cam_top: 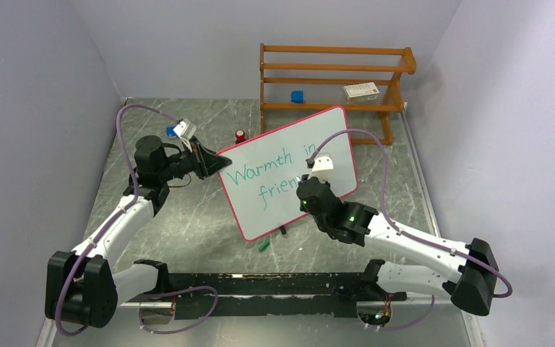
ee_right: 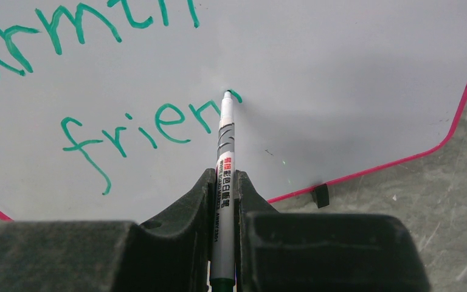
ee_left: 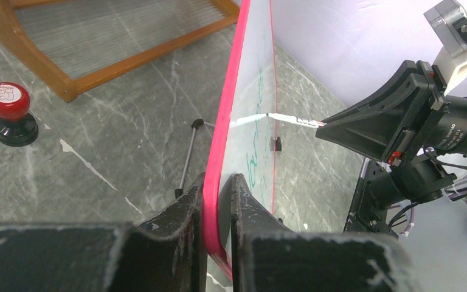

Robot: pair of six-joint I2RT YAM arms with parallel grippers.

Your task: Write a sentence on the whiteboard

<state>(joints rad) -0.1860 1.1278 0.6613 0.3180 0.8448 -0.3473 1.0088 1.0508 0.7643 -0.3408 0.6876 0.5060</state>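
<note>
The whiteboard (cam_top: pixel 282 155), white with a pink-red frame, stands tilted at the table's middle with green writing "Warmth in" and "frien" on it. My left gripper (cam_top: pixel 213 163) is shut on its left edge; the left wrist view shows the frame (ee_left: pixel 216 182) pinched between the fingers. My right gripper (cam_top: pixel 311 181) is shut on a grey marker (ee_right: pixel 225 164). The marker's tip touches the board (ee_right: pixel 340 79) at the end of "frien" in the right wrist view. The marker also shows in the left wrist view (ee_left: pixel 292 119).
A wooden rack (cam_top: pixel 332 79) stands at the back with a blue object (cam_top: pixel 297 95) and a white box (cam_top: pixel 361 90). A red-topped stamp (cam_top: pixel 240 135) sits behind the board. A green marker cap (cam_top: pixel 264 245) lies in front of the board.
</note>
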